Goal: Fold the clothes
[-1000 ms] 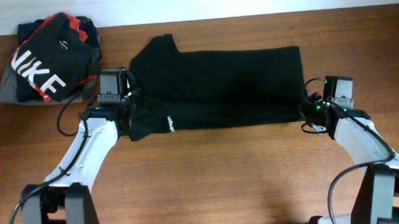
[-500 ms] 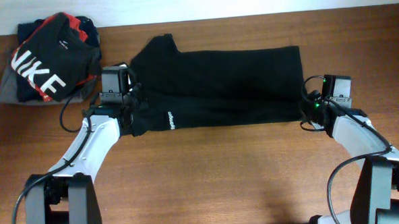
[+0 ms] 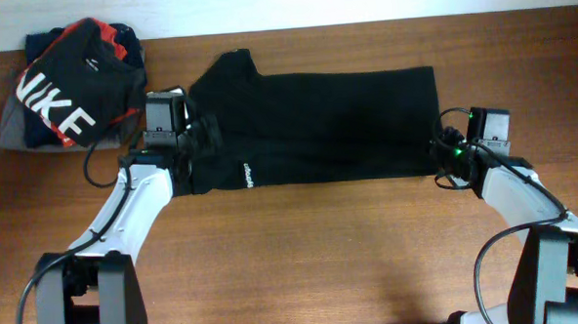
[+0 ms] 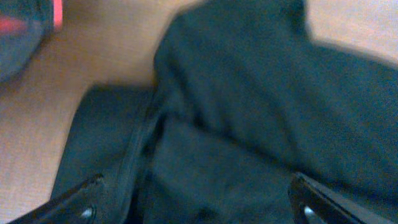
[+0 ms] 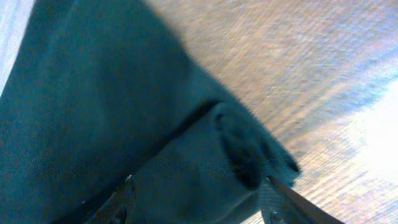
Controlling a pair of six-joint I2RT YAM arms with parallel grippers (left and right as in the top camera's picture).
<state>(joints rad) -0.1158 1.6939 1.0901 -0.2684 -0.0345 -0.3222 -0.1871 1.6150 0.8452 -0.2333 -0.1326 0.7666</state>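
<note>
**Overhead.**
- Left tool (image 3: 193,154): at the left end of the black T-shirt (image 3: 317,127), over its lower sleeve area. Jaw spread not readable from here.
- Right tool (image 3: 443,160): at the shirt's right end, touching the lower right corner. Jaw spread not readable from here.
- T-shirt: laid lengthwise across the wooden worktop (image 3: 323,258) as a long band between the two tools. A small white logo mark (image 3: 244,174) sits near the lower left edge.
- Black-and-red NIKE garment (image 3: 71,88): at the far left, lying on a grey garment (image 3: 9,130). Both are near the left tool and apart from the shirt.

**Left wrist.**
- Left tool (image 4: 199,205): released, jaws spread wide, only the tips showing at the lower corners.
- T-shirt (image 4: 261,112): lies flat and creased between and beyond the tips, with a folded edge running down on the left.
- Bare worktop (image 4: 112,56) shows at the upper left. A blurred dark-and-red patch fills the top corner.

**Right wrist.**
- Right tool (image 5: 199,202): jaws part-way apart, with a bunched fold of the shirt (image 5: 93,112) filling the gap. I cannot tell whether it is clamped or only resting there.
- Worktop (image 5: 298,74) lies to the right.
</note>
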